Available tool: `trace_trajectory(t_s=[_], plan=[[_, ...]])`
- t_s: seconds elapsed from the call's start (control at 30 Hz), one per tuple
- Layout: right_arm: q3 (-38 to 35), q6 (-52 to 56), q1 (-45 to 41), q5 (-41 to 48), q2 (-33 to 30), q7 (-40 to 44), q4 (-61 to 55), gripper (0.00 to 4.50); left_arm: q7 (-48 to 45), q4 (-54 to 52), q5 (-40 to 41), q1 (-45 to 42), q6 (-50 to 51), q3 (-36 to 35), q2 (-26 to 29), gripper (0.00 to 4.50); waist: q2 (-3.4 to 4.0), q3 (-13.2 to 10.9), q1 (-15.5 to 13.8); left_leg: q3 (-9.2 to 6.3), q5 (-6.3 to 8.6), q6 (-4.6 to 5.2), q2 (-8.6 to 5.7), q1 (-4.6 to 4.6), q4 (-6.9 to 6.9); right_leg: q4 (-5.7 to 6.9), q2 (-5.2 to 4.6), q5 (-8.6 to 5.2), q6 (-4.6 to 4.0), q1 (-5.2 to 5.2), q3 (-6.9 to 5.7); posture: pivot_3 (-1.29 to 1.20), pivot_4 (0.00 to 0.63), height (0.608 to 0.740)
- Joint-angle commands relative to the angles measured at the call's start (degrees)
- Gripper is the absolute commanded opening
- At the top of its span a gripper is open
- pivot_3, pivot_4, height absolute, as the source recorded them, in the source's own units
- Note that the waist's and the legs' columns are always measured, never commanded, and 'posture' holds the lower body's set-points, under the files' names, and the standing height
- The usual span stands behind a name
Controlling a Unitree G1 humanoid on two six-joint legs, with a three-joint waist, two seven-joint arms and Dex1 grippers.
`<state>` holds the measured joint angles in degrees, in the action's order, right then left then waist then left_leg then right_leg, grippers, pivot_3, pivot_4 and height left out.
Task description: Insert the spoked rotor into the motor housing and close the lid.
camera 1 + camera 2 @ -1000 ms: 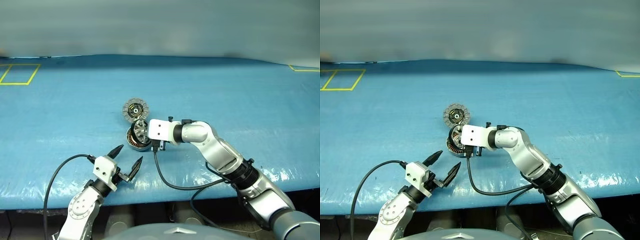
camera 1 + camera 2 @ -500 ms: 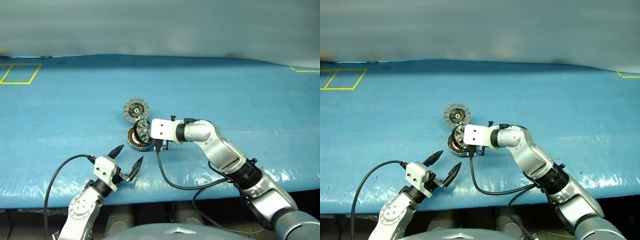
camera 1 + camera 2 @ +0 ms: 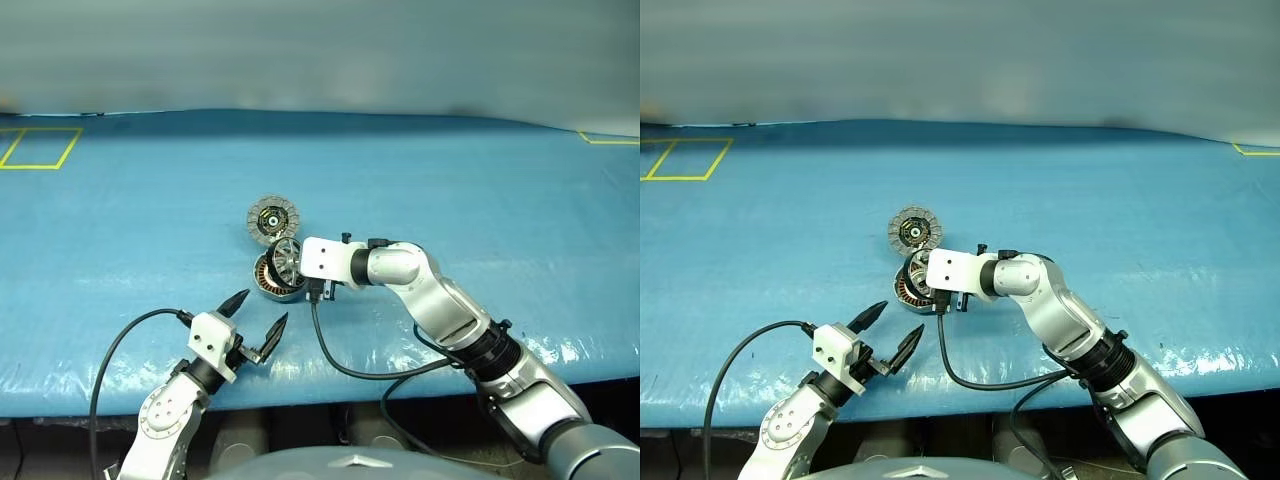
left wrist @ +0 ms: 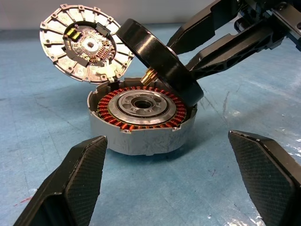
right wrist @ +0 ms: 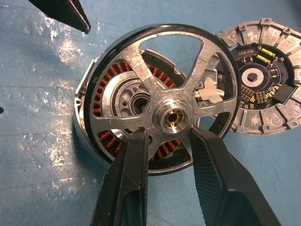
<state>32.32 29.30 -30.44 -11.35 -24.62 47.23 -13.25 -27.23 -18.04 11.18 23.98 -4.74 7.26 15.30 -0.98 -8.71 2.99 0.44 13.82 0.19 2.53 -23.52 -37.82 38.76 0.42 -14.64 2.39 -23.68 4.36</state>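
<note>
my right gripper (image 5: 164,141) pinches the spoked rotor (image 4: 160,61) at its central hub, holding it tilted above the motor housing (image 4: 141,127), its low edge at the rim. the lid (image 4: 84,47) leans just behind. my left gripper (image 3: 257,315) is spread wide, empty, near the housing.

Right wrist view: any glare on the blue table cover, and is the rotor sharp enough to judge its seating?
Right wrist view: white glare patches on the blue table cover left of the motor housing; the spoked rotor is sharp, its spokes shiny. Left wrist view: rotor sharp and tilted over the housing; soft shadow beneath. Eye views: far background blurred.
</note>
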Motion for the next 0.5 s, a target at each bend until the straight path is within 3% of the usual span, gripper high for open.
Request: trace_trajectory(t_s=[0.03,0.3,0.4,0.5], plan=[[-0.9,0.0,0.4,0.7,1.2,-0.4,0.2,1.74,0.2,-0.6,-0.1,0.1,-1.4,0.1,-0.3,4.5,0.0,0.0,0.1,0.0,0.0,0.0,0.0,0.0,0.0,0.0,0.01,0.0,0.0,0.0,0.0,0.0,0.15,0.74],[-3.4,2.0,-0.2,1.5,2.1,-1.2,-1.9,4.28,-0.2,-0.5,0.0,-0.1,-1.5,-0.1,0.0,4.5,0.01,0.0,-0.1,0.0,0.0,0.0,0.0,-0.04,0.0,0.01,-0.04,0.01,0.0,-0.03,-0.01,0.0,0.15,0.74],[-5.5,4.6,-0.1,3.4,2.7,-1.1,-3.6,4.28,-0.2,-0.5,0.0,-0.2,-1.5,-0.2,0.1,4.5,0.01,0.0,-0.1,-0.01,0.0,0.0,0.0,-0.04,0.0,0.01,-0.03,0.0,0.0,-0.03,-0.01,0.0,0.15,0.74],[-10.2,10.7,0.8,8.3,6.3,-2.7,-5.9,3.62,0.0,-0.6,-0.3,0.0,-1.8,-0.5,0.1,4.5,0.0,0.0,-0.1,-0.02,0.0,0.0,0.02,-0.04,0.0,0.01,0.0,0.01,0.01,-0.03,-0.01,0.0,0.15,0.74]])
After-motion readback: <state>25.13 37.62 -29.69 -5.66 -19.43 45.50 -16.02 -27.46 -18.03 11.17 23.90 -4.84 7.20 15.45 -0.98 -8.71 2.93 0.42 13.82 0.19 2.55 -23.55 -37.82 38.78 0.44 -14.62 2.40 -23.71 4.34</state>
